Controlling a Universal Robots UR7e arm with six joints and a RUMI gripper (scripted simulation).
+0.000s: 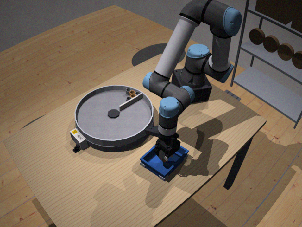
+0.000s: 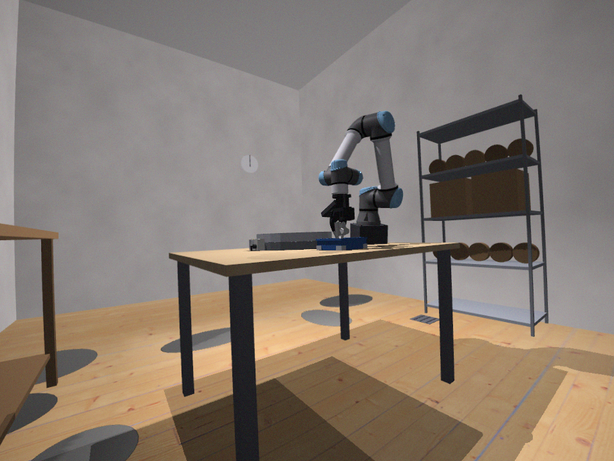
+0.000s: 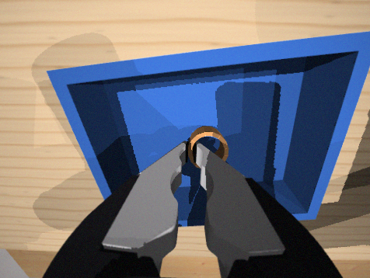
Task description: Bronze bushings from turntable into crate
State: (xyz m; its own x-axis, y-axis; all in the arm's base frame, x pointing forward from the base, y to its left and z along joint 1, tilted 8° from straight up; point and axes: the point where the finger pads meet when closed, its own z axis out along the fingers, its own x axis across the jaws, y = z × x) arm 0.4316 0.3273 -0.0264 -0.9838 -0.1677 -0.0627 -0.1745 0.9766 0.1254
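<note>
My gripper [image 3: 190, 143] is shut on the wall of a bronze bushing [image 3: 208, 147] and holds it low over the inside of the blue crate [image 3: 210, 128]. In the top view the gripper [image 1: 164, 156] hangs over the crate [image 1: 164, 159], which sits on the table in front of the grey turntable [image 1: 114, 116]. At the turntable's far rim, behind a grey bar [image 1: 130, 102], stand two bronze bushings [image 1: 132, 93] among steel bushings [image 1: 128, 90]. In the exterior view the gripper [image 2: 339, 229] reaches just above the crate [image 2: 341, 243].
The arm's base [image 1: 192, 84] stands behind the crate. A small grey control box [image 1: 78, 138] is attached to the turntable's front left. A metal shelf rack [image 1: 270, 56] with brown discs stands off the table to the right.
</note>
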